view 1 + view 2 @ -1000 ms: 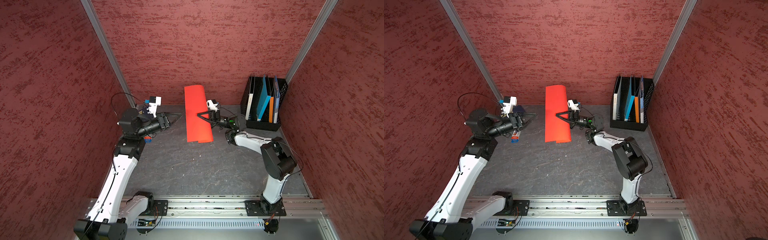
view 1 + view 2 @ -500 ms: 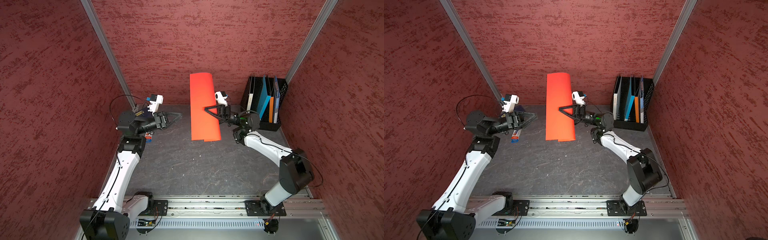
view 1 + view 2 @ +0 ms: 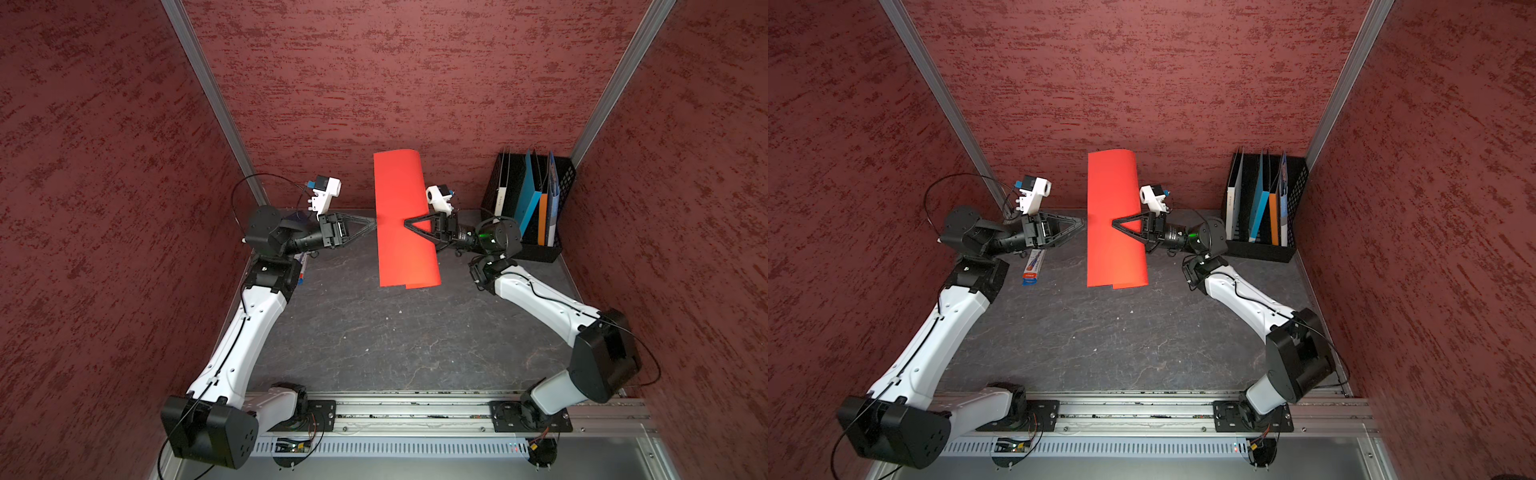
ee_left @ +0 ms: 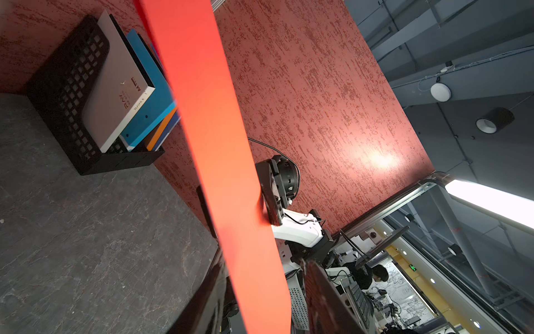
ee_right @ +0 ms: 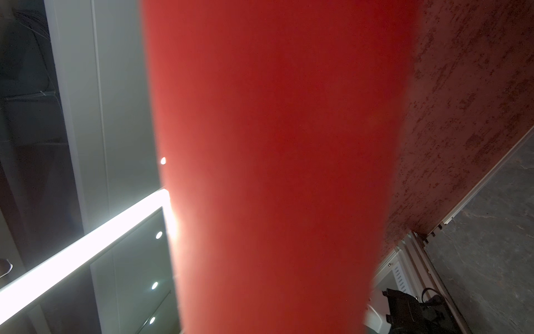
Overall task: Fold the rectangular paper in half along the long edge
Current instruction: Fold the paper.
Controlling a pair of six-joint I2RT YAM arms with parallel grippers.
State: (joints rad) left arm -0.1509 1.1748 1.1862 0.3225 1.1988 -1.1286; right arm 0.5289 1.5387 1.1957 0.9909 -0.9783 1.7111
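Observation:
The rectangular paper [image 3: 399,187] is a bright red-orange sheet held up off the table, bent over loosely along its long side, the two layers' ends slightly offset at the bottom; both top views show it [image 3: 1111,187]. My right gripper [image 3: 406,224] is shut on the paper's right side at mid-height. The sheet [image 5: 274,159] fills the right wrist view and hides the fingers there. My left gripper [image 3: 374,224] is at the paper's left edge. In the left wrist view its jaws stand open on either side of the sheet [image 4: 219,144], with a gap on each side.
A black mesh file rack [image 3: 528,208] with upright books stands at the back right, close behind the right wrist. A small blue and orange box [image 3: 1033,268] lies on the dark table [image 3: 374,340] under the left arm. Red walls enclose three sides.
The right gripper has carried the paper to the right and a little higher. The left gripper has moved right, up to the paper's left edge.

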